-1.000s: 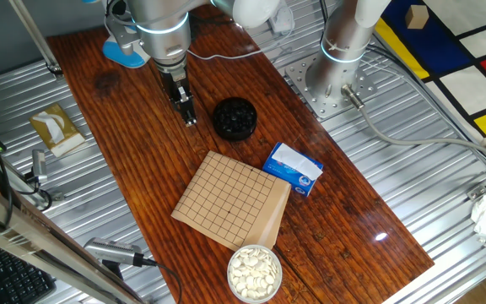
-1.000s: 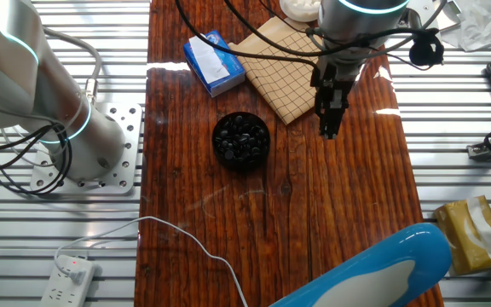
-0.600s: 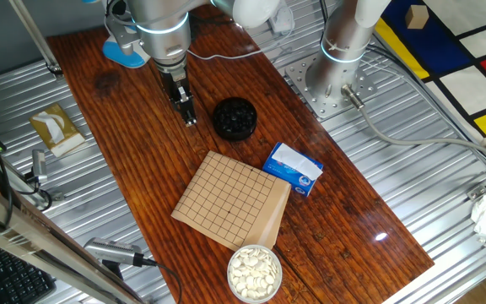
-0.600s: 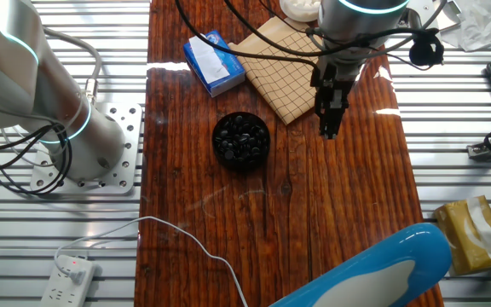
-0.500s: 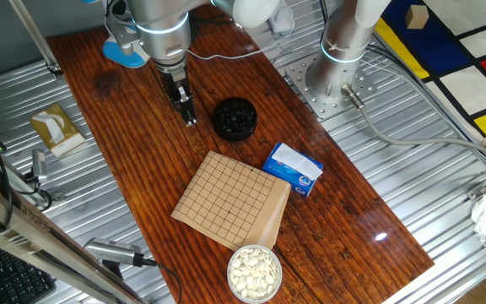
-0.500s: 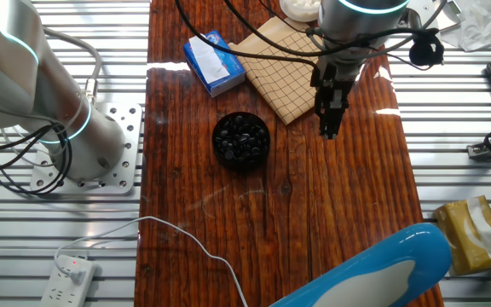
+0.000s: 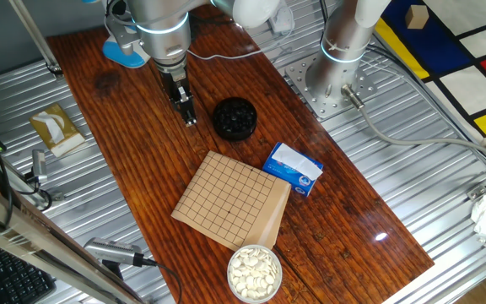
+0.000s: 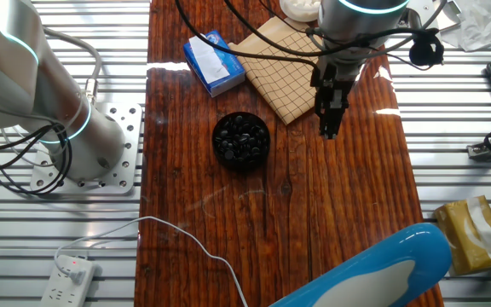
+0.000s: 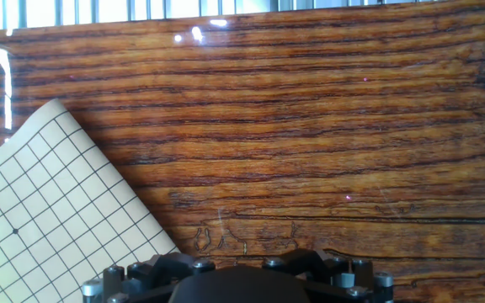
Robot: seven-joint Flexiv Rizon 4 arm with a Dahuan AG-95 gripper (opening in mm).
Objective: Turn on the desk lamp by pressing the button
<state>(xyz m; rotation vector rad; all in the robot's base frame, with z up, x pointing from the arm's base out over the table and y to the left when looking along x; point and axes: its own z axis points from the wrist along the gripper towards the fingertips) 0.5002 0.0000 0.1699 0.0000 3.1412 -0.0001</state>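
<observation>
The desk lamp's light-blue base [image 7: 121, 52] shows at the table's far left corner in one fixed view, partly hidden behind the arm. In the other fixed view the lamp is a large blue and white shape [image 8: 373, 271] close to the camera at the bottom right. Its thin white cord [image 8: 186, 237] runs across the table to a power strip [image 8: 65, 278]. My gripper [image 7: 189, 116] points down at bare wood between the lamp and the grid board, also seen in the other fixed view [image 8: 329, 128]. The fingertips do not show in the hand view. The lamp's button is not visible.
A black bowl of dark stones [image 7: 234, 117] sits right of the gripper. A tan grid board [image 7: 230, 199], also in the hand view [image 9: 49, 210], a blue-and-white packet [image 7: 294, 168] and a bowl of white stones [image 7: 254, 272] lie further along the table. The arm's base [image 7: 337, 80] stands beside the table.
</observation>
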